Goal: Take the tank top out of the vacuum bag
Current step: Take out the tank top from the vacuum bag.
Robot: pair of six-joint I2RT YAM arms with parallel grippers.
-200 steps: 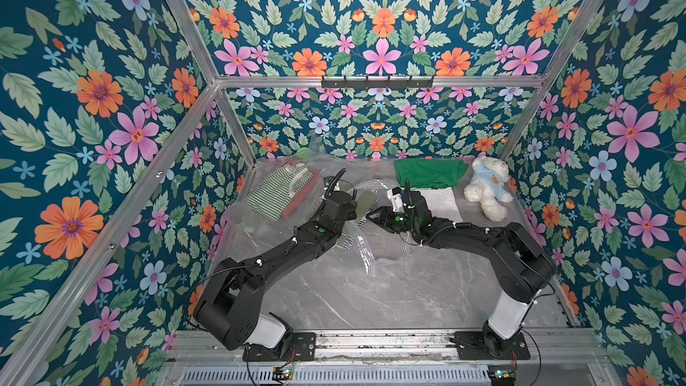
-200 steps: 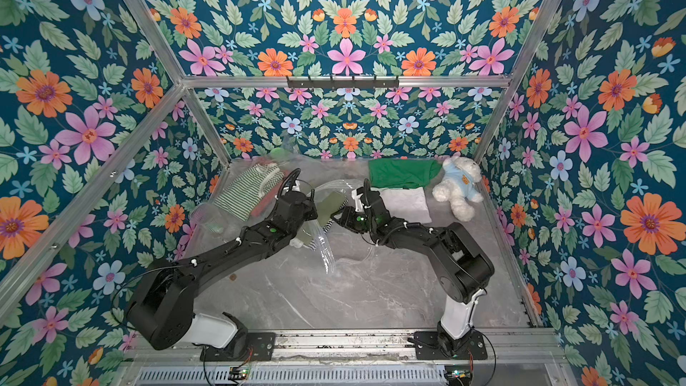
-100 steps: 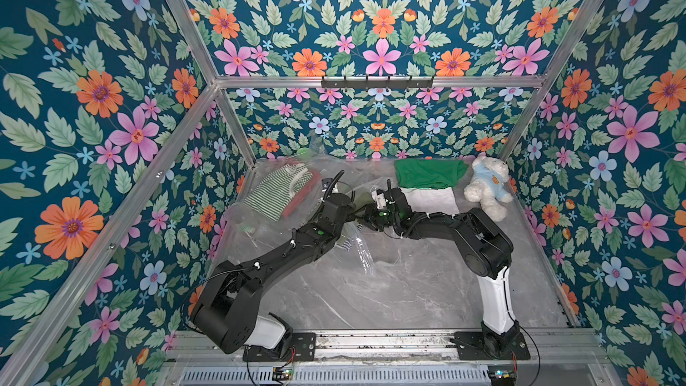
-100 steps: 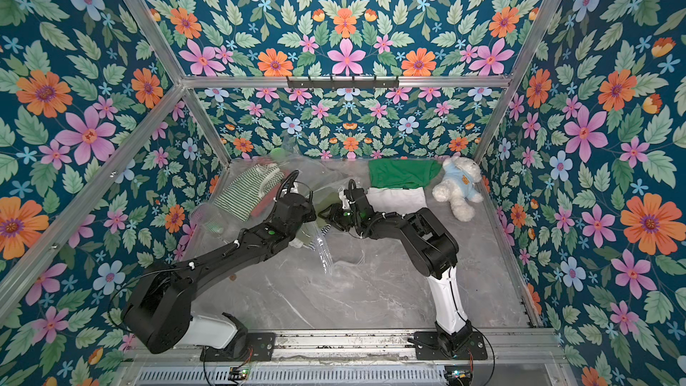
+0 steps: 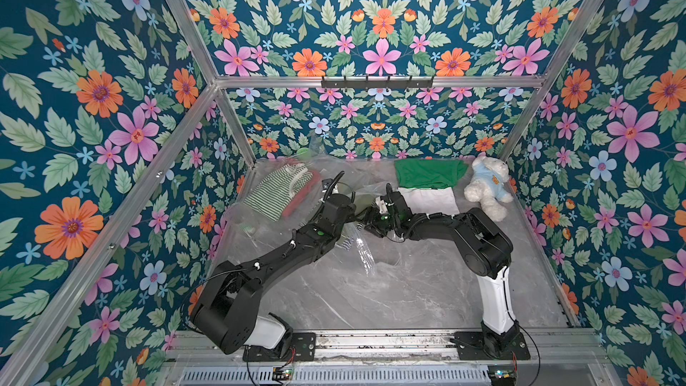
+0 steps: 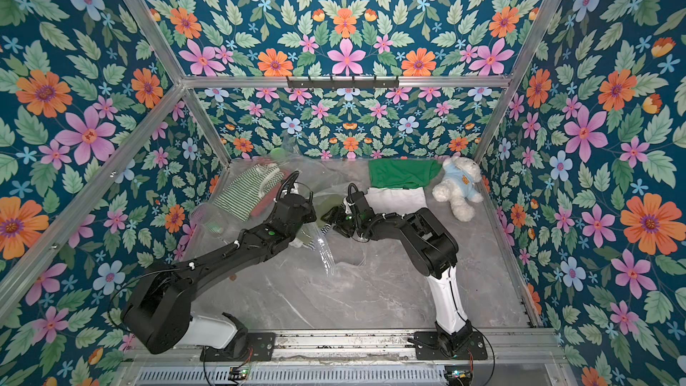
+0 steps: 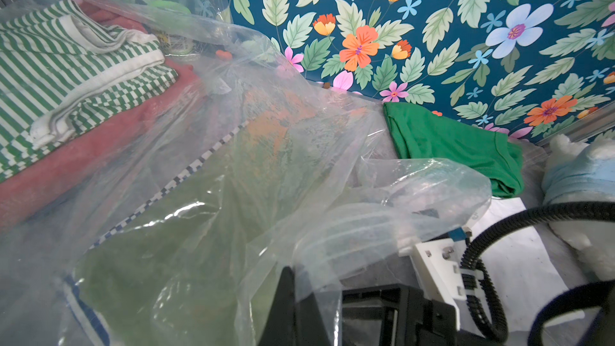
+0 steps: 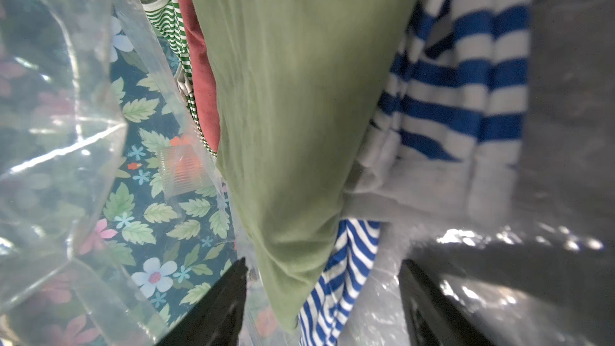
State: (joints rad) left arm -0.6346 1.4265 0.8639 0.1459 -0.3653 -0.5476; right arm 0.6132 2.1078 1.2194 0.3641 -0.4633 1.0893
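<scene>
Blue-striped garment (image 8: 466,101) in vacuum bag (image 8: 60,134): clearest right wrist.

Around my right claw (image 8: 322,261) the vacuum bag (image 8: 66,128) is clear, glossy, crinkled plastic; the olive cloth (image 8: 293,111) looks matt and soft, the blue-striped knit (image 8: 466,78) likewise. The bench (image 5: 371,291) is smooth, marbled.

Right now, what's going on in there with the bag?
The left tool is shut on the vacuum bag, holding its plastic lifted. The right tool is open at the bag's mouth, with an olive garment and a blue-striped garment between its jaws, ungripped. A green-striped top and a red garment lie deeper in the bag.
</scene>
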